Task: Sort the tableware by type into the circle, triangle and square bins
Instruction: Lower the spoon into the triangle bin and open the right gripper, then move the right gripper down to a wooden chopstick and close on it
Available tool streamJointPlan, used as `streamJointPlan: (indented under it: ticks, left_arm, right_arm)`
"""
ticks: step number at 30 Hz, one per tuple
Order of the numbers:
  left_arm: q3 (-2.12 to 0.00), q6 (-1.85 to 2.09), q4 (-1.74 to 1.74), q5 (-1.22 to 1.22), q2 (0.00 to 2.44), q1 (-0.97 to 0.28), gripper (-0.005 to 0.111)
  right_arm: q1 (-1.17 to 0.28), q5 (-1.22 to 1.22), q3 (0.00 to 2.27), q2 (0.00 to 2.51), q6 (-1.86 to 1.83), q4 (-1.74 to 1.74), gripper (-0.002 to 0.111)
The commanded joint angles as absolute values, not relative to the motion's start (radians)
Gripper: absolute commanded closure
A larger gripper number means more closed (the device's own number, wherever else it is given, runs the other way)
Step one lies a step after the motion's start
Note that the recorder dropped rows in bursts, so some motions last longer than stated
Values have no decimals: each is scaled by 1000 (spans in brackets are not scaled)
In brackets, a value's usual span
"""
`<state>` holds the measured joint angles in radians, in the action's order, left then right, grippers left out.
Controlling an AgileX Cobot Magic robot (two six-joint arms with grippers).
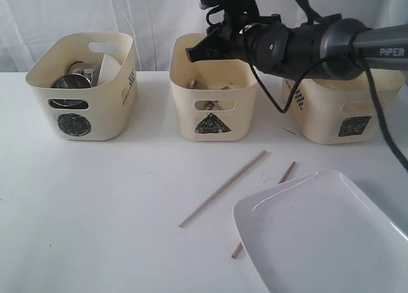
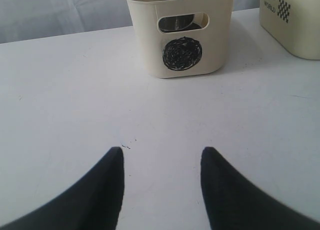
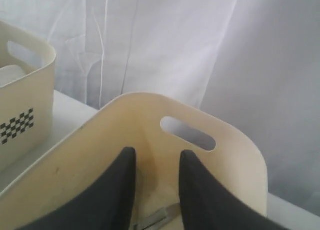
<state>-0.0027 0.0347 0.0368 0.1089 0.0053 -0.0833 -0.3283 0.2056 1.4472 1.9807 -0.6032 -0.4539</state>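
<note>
Three cream bins stand in a row: the circle bin, the triangle bin and the square bin. My right gripper hangs open over the triangle bin, nothing between its fingers. A flat steel utensil lies on that bin's floor below them. A steel vessel and a white bowl sit in the circle bin. Two wooden chopsticks lie on the table, the second partly under the white plate. My left gripper is open, well above bare table, facing the circle bin.
The right arm stretches across the square bin's top from the right. A white curtain hangs behind the bins. In the left wrist view a neighbouring bin with a checker label shows beside the circle bin.
</note>
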Motion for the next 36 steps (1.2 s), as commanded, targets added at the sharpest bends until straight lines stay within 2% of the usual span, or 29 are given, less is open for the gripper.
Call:
streamJointPlan:
  ticks: [1,10,19,31,36]
  left_arm:
    - [0,29,44,103,0,-81,54]
    - [0,29,44,103,0,-81,54]
    - [0,29,44,103,0,-81,54]
    - [0,29,44,103,0,-81,54]
    - [0,29,44,103,0,-81,54]
  right_arm:
    - [-320,98,1371,1894,-602,-451,79]
    - [-320,-223,1256,1772,-606,-404,79]
    - [-336,-371,1177,1703,-606,-393,79]
    - [-470,-540,1152,1700,-615,-172,79]
    - [-502,-711,1152,1702,-857,-30,79]
